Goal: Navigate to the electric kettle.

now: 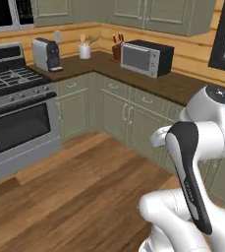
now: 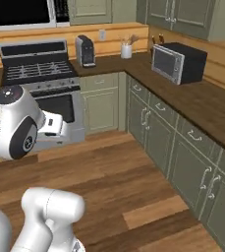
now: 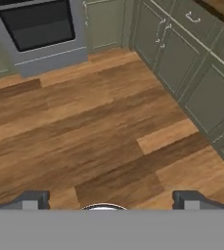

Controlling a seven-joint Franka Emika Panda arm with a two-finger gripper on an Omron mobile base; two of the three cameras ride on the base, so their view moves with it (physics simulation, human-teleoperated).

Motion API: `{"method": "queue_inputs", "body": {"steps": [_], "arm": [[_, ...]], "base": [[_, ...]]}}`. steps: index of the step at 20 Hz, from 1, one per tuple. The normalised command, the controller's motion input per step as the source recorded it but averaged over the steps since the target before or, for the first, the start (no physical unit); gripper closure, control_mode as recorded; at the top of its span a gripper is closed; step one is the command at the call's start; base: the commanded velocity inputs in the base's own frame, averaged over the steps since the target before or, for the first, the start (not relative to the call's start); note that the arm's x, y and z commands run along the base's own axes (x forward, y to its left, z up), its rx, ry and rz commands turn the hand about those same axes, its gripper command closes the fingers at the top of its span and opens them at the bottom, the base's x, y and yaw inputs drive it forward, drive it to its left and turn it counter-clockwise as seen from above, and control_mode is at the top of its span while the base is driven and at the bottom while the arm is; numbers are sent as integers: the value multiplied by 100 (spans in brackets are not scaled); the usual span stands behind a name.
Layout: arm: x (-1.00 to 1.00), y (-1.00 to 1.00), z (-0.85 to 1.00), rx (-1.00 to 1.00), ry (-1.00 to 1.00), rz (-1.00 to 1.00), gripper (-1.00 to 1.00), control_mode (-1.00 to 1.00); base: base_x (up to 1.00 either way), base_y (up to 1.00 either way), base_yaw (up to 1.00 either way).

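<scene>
I am looking for the electric kettle, and I cannot tell where it stands from here, so the robot most likely has to drive on and look along more of the counter (image 1: 182, 83). The job is only to get close to it, not to lift it. If it ever had to be picked up, I guess it would be hard and stiff, with smooth sides that could slip. It would be light when empty and heavy when full of water. The handle would be the best place to hold it, I think, and it should stay upright so nothing spills. The gripper (image 3: 111, 201) points down at the wood floor (image 3: 99, 132). Its 2 fingertips (image 3: 31, 199) are wide apart, with nothing between them. Now I count what I can see. There is 1 stove (image 1: 15, 113) with 1 dark oven door. On the counter there is 1 coffee machine (image 1: 46, 54), boxy and silver and black, which is not the kettle. Near it is 1 white cup of spoons (image 1: 85, 50), then 1 knife block (image 1: 116, 50) just beside 1 microwave (image 1: 146, 57). Green cupboards (image 2: 155, 128) run under the counter on 2 sides of the corner.
</scene>
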Motion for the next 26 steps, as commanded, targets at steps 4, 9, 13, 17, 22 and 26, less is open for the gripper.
{"method": "queue_inputs", "body": {"steps": [4,9,13,17,22,26], "arm": [[0,0,0,0,0,0,-100,100],[0,0,0,0,0,0,-100,100],[0,0,0,0,0,0,-100,100],[0,0,0,0,0,0,-100,100],[0,0,0,0,0,0,-100,100],[0,0,0,0,0,0,-100,100]], "base": [[0,5,-98],[34,7,-84],[100,0,-50],[100,0,-50],[100,0,-52],[100,47,-51]]}}
